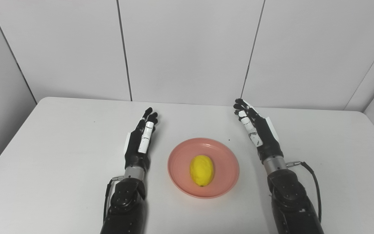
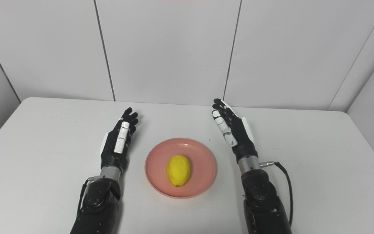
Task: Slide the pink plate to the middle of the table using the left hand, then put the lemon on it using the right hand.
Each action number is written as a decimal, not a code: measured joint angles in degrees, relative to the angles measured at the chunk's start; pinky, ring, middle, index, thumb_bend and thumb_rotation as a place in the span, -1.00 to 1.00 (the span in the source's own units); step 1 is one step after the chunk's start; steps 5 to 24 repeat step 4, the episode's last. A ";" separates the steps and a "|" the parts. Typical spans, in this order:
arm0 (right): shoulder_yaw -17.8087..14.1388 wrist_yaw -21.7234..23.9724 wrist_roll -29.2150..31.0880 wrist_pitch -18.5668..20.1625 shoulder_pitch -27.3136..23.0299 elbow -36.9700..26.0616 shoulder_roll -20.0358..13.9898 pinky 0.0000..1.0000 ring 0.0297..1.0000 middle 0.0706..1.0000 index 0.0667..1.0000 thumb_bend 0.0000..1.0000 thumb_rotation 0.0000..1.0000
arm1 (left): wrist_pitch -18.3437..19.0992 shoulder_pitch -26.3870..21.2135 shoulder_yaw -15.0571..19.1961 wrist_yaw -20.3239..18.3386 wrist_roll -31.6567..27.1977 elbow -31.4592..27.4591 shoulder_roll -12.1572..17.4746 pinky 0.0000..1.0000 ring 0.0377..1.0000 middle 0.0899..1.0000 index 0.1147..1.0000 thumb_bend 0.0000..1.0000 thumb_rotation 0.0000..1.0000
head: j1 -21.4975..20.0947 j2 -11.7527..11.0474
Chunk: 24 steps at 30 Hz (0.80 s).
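Lemon (image 1: 202, 170) and pink plate (image 1: 180, 182) sat together near the middle of the white table (image 1: 60, 146) when we looked down on the scene. We saw the fruit lying on its side in the plate's shallow well, its matte, pebbled yellow skin tapering to a small nub at the near end. We noted that the plate was round and smooth, with a low raised rim and a salmon tone. Left of the plate, our left hand (image 1: 140, 141) hung just beside the rim, its black fingers stretched straight and slightly spread, holding nothing; a white plastic segment ran along one finger (image 1: 144, 139). Right of the plate, our right hand (image 2: 234, 131) was likewise extended flat, fingers apart and empty, standing a little farther off than the left. We saw glossy black shells on both forearms, with a metal collar at each wrist, and a thin black cable (image 1: 315, 185) looping from the right wrist. Behind the plate, pale wall panels (image 1: 187, 48) with dark seams rose beyond the table's rounded far edge.
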 measured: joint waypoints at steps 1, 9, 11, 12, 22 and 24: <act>-0.73 -0.68 0.78 0.09 0.29 0.33 0.55 0.82 0.71 0.69 0.70 0.63 1.00 | -0.09 -0.36 0.31 0.15 -0.10 0.44 0.24 0.96 0.89 0.84 0.80 0.59 0.64 | 0.00 0.00; -2.92 -2.53 3.88 1.17 1.50 1.01 2.30 0.95 0.79 0.76 0.76 0.69 1.00 | -0.60 -1.45 1.20 1.07 -0.23 1.75 0.44 1.00 0.94 0.88 0.84 0.59 0.67 | -0.44 0.09; -2.92 -2.53 3.88 1.17 1.50 1.01 2.30 0.95 0.79 0.76 0.76 0.69 1.00 | -0.60 -1.45 1.20 1.07 -0.23 1.75 0.44 1.00 0.94 0.88 0.84 0.59 0.67 | -0.44 0.09; -2.92 -2.53 3.88 1.17 1.50 1.01 2.30 0.95 0.79 0.76 0.76 0.69 1.00 | -0.60 -1.45 1.20 1.07 -0.23 1.75 0.44 1.00 0.94 0.88 0.84 0.59 0.67 | -0.44 0.09; -2.92 -2.53 3.88 1.17 1.50 1.01 2.30 0.95 0.79 0.76 0.76 0.69 1.00 | -0.60 -1.45 1.20 1.07 -0.23 1.75 0.44 1.00 0.94 0.88 0.84 0.59 0.67 | -0.44 0.09; -2.92 -2.53 3.88 1.17 1.50 1.01 2.30 0.95 0.79 0.76 0.76 0.69 1.00 | -0.60 -1.45 1.20 1.07 -0.23 1.75 0.44 1.00 0.94 0.88 0.84 0.59 0.67 | -0.44 0.09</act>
